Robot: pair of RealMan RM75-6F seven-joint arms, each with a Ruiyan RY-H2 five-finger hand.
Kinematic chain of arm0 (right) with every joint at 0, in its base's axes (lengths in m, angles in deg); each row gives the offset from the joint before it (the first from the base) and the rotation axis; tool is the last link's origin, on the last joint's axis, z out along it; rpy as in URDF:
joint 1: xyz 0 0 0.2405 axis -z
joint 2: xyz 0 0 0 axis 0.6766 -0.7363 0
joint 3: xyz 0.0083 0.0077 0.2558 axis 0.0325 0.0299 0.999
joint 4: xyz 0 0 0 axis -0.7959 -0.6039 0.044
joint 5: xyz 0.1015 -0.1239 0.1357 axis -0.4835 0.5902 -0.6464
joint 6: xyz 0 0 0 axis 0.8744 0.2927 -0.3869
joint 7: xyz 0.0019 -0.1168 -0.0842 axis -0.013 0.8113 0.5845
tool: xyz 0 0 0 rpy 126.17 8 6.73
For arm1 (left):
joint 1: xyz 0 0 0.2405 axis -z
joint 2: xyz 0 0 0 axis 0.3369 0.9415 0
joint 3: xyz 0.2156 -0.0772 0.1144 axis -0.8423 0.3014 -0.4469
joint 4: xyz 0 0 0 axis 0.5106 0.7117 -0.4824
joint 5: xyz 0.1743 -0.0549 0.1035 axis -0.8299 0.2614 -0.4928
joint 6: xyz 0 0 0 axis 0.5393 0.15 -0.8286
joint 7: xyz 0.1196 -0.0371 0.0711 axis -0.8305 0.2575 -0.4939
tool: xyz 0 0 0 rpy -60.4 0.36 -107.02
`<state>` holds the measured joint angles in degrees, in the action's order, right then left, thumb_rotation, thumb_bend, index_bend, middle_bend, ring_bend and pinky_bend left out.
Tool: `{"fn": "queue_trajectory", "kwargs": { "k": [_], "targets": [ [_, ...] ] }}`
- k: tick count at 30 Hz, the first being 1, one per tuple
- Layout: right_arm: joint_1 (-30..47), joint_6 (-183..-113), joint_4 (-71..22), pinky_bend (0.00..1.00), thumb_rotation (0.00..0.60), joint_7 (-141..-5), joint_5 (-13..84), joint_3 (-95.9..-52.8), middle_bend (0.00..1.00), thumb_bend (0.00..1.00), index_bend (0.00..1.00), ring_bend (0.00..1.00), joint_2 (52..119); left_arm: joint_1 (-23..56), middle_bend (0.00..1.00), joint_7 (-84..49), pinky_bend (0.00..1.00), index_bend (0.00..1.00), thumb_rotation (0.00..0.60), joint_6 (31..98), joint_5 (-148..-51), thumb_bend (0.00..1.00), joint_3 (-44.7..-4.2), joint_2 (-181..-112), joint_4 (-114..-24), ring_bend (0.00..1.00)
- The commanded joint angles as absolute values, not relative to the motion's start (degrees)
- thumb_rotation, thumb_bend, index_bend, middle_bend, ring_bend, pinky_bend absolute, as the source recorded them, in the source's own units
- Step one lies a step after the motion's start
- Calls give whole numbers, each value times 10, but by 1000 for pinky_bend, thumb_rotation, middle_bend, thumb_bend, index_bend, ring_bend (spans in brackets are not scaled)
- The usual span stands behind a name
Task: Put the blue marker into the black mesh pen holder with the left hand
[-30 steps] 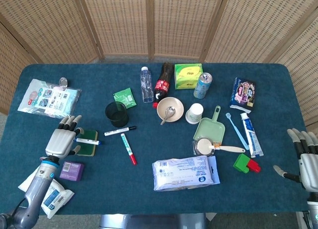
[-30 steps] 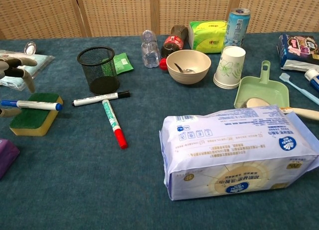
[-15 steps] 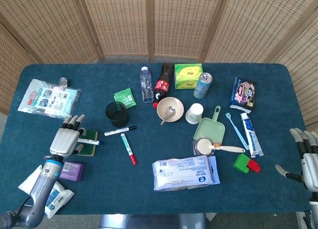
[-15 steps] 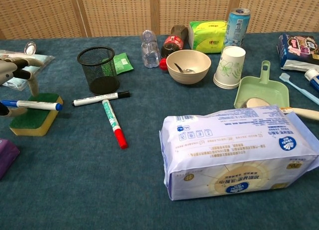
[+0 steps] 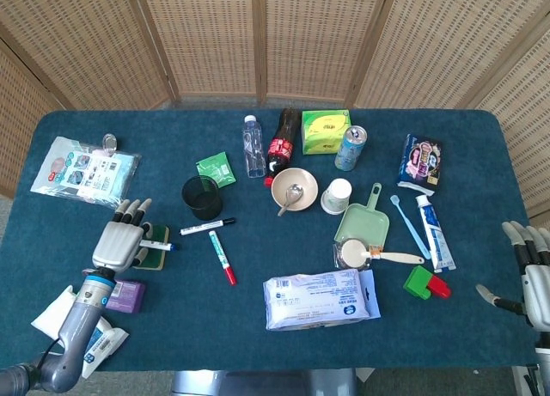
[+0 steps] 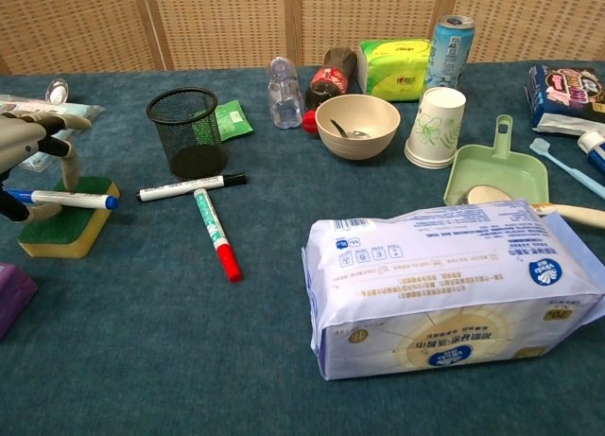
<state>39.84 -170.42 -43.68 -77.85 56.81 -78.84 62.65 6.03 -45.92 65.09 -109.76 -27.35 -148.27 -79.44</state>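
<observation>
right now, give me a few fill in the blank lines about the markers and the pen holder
The left hand holds the ____ marker.
That marker is above a green and yellow ____.
The black mesh pen holder stands ____.
The red marker lies on the ____.

Missing words: blue; sponge; upright; table

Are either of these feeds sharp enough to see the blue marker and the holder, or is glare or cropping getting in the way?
Head view: even, soft light, no glare; the blue marker at the left hand is small but legible. Chest view: the marker and black mesh pen holder are sharp and close, shadows faint, but the frame's left edge crops the left hand.
</observation>
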Motion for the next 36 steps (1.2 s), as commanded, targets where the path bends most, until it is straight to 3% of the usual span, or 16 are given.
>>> {"fn": "queue_trajectory", "kwargs": {
  "k": [1,27,36],
  "targets": [
    [399,-1704,-437,3,600,-780,569,-789,0,0,0,0,626,62,0,-464,57,495,600,651,-1096,388,-274,-1484,-794,0],
    [399,-1704,-435,2,600,-793,570,-788,0,0,0,0,625,70,0,-507,74,570,600,663,-1082,388,-276,-1486,-807,0],
    [400,-1706,-437,3,600,-795,571,-788,0,0,0,0,623,71,0,-511,74,569,600,704,-1118,388,-259,-1410,-885,0]
  ]
}}
